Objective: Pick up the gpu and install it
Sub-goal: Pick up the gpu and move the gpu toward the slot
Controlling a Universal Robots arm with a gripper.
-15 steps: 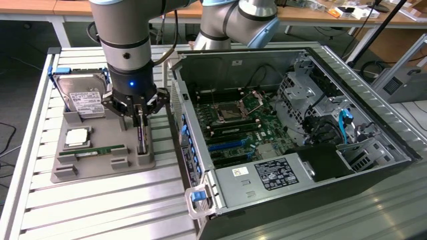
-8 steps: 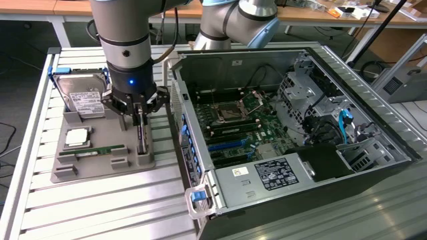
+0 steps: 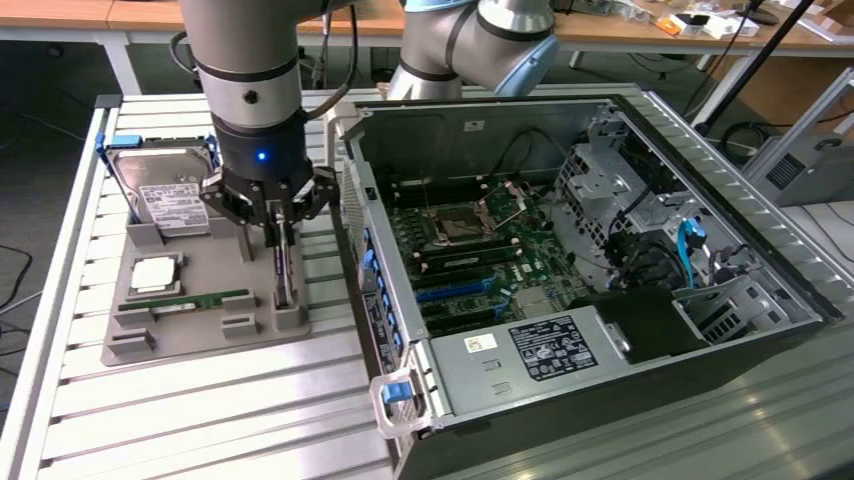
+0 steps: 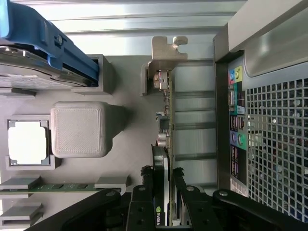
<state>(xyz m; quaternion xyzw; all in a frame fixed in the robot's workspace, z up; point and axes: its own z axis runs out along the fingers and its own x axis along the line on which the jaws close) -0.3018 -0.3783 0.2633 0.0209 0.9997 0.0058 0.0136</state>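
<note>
Brownish-green board on edge: the gpu (image 3: 282,270) (image 4: 167,120) stands upright in the grey holder (image 3: 200,330) on the tabletop (image 3: 200,420), just to the exterior view's left of the open computer case (image 3: 561,250). The half-closed end effector (image 3: 278,240) (image 4: 163,173) pinches its upper edge. It looks light, stiff and fragile, and is best held by its edges.

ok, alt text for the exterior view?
The arm's gripper is closed on the gpu, which stands on edge in a grey parts tray. The tray also holds a hard drive, a CPU and a RAM stick; an open PC case lies to the exterior view's right.
</note>
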